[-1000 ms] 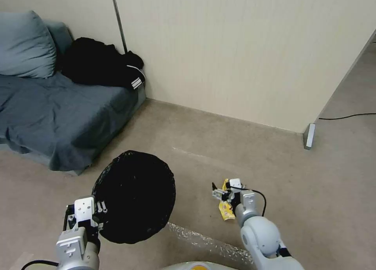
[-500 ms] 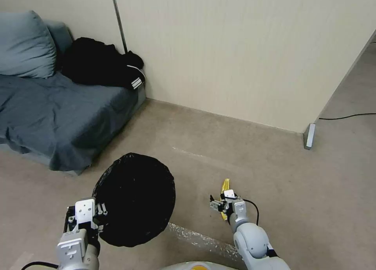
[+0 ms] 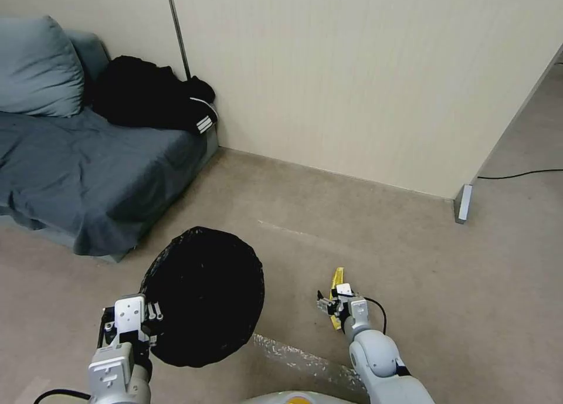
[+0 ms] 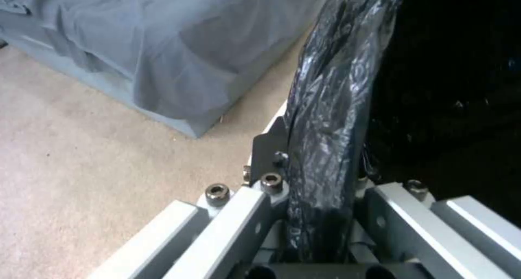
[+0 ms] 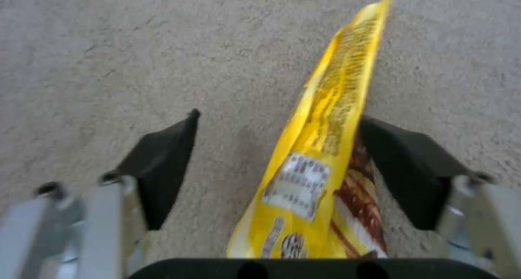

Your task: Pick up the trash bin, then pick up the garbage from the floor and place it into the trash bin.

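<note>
Bin: the trash bin (image 3: 202, 295) is held off the floor on the robot's left, tilted so its bag-lined mouth faces the head camera; the black liner (image 4: 331, 108) is folded over the rim.
Left pincer: the left pincer (image 3: 136, 328) sits at the near-left edge of the bin's rim. In the left wrist view its fingers (image 4: 250, 214) stand on either side of the bagged rim, closed onto it.
Wrapper: a yellow snack wrapper (image 3: 336, 287) is the piece of garbage in play, on the robot's right, to the right of the bin and apart from it. In the head view its upper end sticks up past the pincer.
Right pincer: the right pincer (image 3: 335, 304) is low over the carpet with the wrapper (image 5: 320, 157) between its two black pads (image 5: 163, 165). The pads are spread apart; the wrapper lies against the one pad, with a clear gap to the other. That contact does not amount to a hold.
Floor: tan carpet (image 3: 381, 240); a strip of crinkled silver sheet (image 3: 305, 363) lies near the robot's base, between bin and right arm.
Surroundings: a grey-blue sofa (image 3: 88, 169) with a cushion and a dark garment (image 3: 152, 96) stands to the left of the bin, against the pale wall (image 3: 352, 70).
</note>
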`<state>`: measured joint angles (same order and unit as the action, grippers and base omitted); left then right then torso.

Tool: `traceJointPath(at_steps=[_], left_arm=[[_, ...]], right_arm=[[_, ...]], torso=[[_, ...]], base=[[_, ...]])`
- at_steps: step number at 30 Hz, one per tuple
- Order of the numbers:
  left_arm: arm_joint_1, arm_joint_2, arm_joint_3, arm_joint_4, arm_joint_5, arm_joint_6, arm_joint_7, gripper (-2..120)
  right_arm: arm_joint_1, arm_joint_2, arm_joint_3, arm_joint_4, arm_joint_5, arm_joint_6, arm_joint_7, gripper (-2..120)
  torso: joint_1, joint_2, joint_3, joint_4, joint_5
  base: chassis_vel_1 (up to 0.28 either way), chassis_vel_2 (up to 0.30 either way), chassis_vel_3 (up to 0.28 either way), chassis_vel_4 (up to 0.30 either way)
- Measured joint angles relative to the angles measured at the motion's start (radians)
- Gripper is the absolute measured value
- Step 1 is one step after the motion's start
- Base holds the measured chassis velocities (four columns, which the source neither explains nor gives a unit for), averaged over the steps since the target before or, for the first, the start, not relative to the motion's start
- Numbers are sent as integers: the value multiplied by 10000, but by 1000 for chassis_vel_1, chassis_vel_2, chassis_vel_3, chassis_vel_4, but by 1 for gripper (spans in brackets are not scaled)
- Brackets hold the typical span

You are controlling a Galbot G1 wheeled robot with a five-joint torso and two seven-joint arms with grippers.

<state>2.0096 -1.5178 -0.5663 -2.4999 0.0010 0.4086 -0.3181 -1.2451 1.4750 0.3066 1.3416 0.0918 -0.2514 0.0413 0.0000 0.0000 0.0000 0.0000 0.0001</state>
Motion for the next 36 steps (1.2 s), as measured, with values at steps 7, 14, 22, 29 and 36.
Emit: traceJointPath(at_steps=[7, 14, 22, 29, 36], left_arm=[[-1, -4, 20, 0, -1, -17, -29, 2], [-7, 0, 44, 0, -2, -24, -42, 2], [-17, 5, 101, 0, -3, -32, -48, 2], [-29, 7, 108, 0, -8, -41, -52, 2], [-48, 30, 198, 0, -3, -64, -64, 2]], right_arm=[[325, 67, 115, -701, -60, 383, -51, 44], [329, 61, 172, -804, -58, 493, -67, 21], [292, 67, 253, -809, -132, 674, -26, 0], [279, 44, 280, -605, -148, 705, 39, 0], [-329, 5, 248, 1167, -103, 906, 246, 0]], torso=[[0, 0, 0, 0, 0], [0, 0, 0, 0, -1], [0, 1, 0, 0, -1], [0, 0, 0, 0, 0], [0, 0, 0, 0, 0]], base=[[0, 0, 0, 0], [0, 0, 0, 0], [0, 0, 0, 0], [0, 0, 0, 0], [0, 0, 0, 0]])
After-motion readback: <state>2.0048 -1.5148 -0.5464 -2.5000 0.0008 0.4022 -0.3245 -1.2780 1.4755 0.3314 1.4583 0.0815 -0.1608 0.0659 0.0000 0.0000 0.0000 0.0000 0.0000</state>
